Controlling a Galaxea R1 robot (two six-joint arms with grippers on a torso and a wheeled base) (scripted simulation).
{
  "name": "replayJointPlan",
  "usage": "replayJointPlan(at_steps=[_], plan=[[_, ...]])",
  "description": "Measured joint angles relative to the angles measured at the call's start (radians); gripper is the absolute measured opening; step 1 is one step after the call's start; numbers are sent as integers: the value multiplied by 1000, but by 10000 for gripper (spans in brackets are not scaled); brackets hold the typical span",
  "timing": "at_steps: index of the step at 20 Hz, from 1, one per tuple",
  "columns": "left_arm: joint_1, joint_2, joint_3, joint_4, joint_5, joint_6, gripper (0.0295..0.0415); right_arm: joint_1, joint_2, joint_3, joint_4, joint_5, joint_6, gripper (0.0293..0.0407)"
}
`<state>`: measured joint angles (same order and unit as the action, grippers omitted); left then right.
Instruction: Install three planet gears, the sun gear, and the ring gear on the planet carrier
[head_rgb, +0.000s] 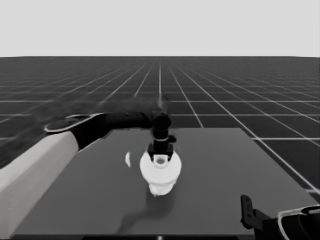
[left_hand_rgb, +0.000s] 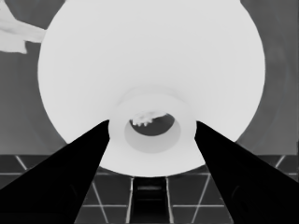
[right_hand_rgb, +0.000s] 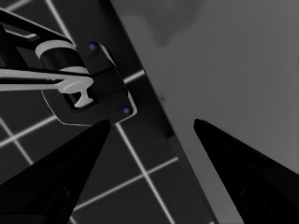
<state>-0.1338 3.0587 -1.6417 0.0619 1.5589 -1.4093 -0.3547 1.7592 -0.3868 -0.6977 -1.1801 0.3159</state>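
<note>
The dark table (head_rgb: 220, 190) carried the work near its centre, and the left arm (head_rgb: 35, 170) reached in from the 9 o'clock edge of the head view, pale grey low down and black toward the wrist. The larger round part (head_rgb: 160, 169) was held up by the left gripper over mid-table, above a lower white mass whose uneven edge showed at its 6 o'clock side; what lay beneath could not be identified from that view. The left gripper (head_rgb: 160, 153) stood directly over this part, at its 12 o'clock side in the head view. In the left wrist view the larger round part (left_hand_rgb: 149, 70) filled most of the picture, and the left gripper (left_hand_rgb: 152, 133) had its two fingers set either side of the raised collar around the central hole, each finger (left_hand_rgb: 88, 154) touching or just beside the collar wall, so the grip was pinching the part by that collar. Through the hole a small toothed white piece, apparently one gear (left_hand_rgb: 145, 117), was visible below. A thin white piece (head_rgb: 127, 159) lay on the table just beside the white parts at 9 o'clock. The right gripper (right_hand_rgb: 152, 128) was parked at the 5 o'clock corner of the head view, fingers spread and holding nothing, over the table corner, with dark machinery (right_hand_rgb: 88, 88) bearing blue lights past the edge.
</note>
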Motion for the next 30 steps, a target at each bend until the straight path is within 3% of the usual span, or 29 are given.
replayJointPlan(at_steps=[2, 5, 30], plan=[[143, 12, -45, 120, -23, 29, 348, 0, 0, 0, 0, 0, 0, 385], [193, 23, -86, 166, -39, 55, 348, 0, 0, 0, 0, 0, 0, 385], [211, 25, -95, 176, -44, 231, 348, 0, 0, 0, 0, 0, 0, 385]])
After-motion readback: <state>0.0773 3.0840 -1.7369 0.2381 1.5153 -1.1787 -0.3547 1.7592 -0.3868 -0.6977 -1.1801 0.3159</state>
